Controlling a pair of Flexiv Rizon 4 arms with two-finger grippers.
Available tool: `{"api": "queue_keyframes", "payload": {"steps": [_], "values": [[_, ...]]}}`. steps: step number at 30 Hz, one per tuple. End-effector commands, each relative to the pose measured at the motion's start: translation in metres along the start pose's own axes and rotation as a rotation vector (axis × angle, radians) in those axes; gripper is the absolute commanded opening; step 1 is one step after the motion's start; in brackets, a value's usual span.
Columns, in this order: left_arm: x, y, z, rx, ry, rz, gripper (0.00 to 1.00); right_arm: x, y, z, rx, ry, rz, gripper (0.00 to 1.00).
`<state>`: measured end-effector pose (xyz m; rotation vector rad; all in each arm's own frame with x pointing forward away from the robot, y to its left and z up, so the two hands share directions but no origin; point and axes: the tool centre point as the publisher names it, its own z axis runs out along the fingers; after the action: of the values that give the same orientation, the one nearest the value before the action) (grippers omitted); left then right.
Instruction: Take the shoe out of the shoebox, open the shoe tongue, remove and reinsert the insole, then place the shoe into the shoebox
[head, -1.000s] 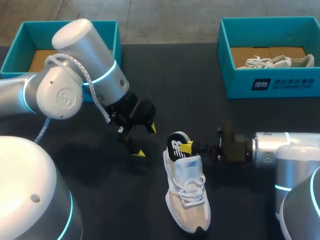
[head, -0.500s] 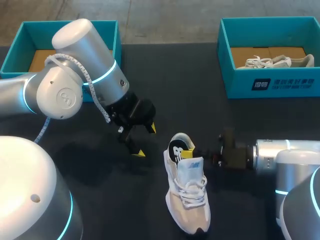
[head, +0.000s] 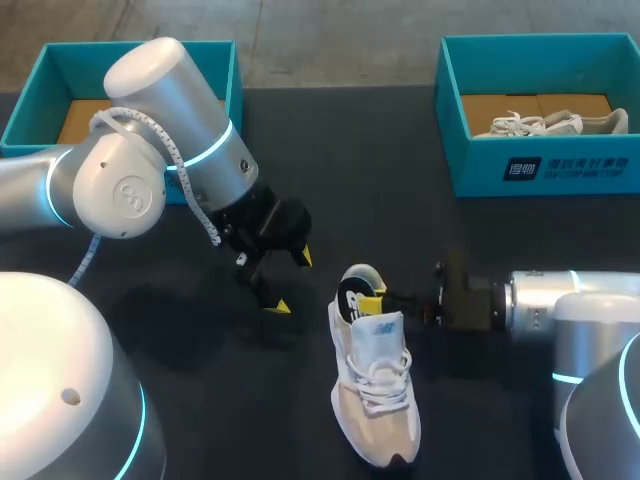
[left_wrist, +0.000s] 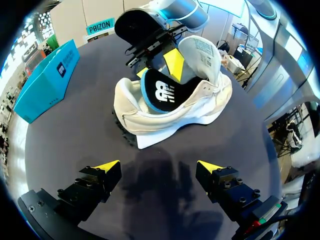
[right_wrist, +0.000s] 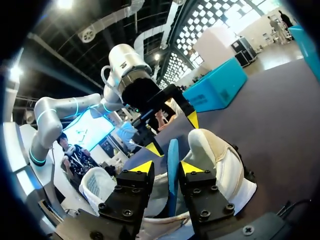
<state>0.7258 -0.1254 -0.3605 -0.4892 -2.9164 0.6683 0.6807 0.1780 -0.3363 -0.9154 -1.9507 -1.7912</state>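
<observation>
Teal cardboard marks the head view's 10 o'clock corner, where one shoebox sits partly behind my left arm. The left gripper hangs over the dark table just left of centre, its yellow-tipped fingers spread wide and holding nothing. It has not shifted over the last second.

Toward 5 o'clock from centre the white shoe lies on the table, toe toward 6 o'clock and heel toward 12. The blue-and-black insole stands up out of its heel opening. The right gripper comes in from 3 o'clock and is clamped on the insole's raised end. Half a second ago the right wrist sat a little nearer 6 o'clock. It is now slightly back toward 12, while the insole stands in much the same place.

At 2 o'clock a second teal shoebox holds another pale shoe.

The left wrist view shows the left gripper with bare table between its fingertips and the shoe well ahead of it. It also shows the insole's printed face and the right gripper behind it.

Only the right wrist view shows the grip up close: the right gripper has a yellow tip on each side of the insole's thin blue edge. The shoe is just beyond, and the left gripper is farther ahead.
</observation>
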Motion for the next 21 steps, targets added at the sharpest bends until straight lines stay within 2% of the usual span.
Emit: {"api": "queue_keyframes", "payload": {"steps": [1, 6, 7, 8, 10, 21], "values": [[0.001, 0.0, 0.001, 0.0, -0.001, 0.0, 1.0, -0.014, 0.009, 0.012, 0.1, 0.071, 0.029, 0.26], [0.001, 0.0, 0.001, 0.0, -0.001, 0.0, 1.0, -0.018, 0.011, 0.019, 0.164, 0.078, 0.043, 0.23], [0.001, 0.0, 0.001, 0.0, -0.001, 0.0, 1.0, -0.018, 0.011, 0.019, 0.17, 0.082, 0.043, 0.19], [0.001, 0.0, 0.001, 0.0, -0.001, 0.0, 1.0, -0.019, 0.011, 0.019, 0.171, 0.081, 0.043, 0.06], [0.001, 0.0, 0.001, 0.0, -0.001, 0.0, 1.0, -0.019, 0.011, 0.019, 0.176, 0.081, 0.046, 0.0], [0.001, 0.0, 0.001, 0.0, -0.001, 0.0, 1.0, -0.016, -0.008, 0.009, 0.191, 0.074, 0.114, 0.0]]}}
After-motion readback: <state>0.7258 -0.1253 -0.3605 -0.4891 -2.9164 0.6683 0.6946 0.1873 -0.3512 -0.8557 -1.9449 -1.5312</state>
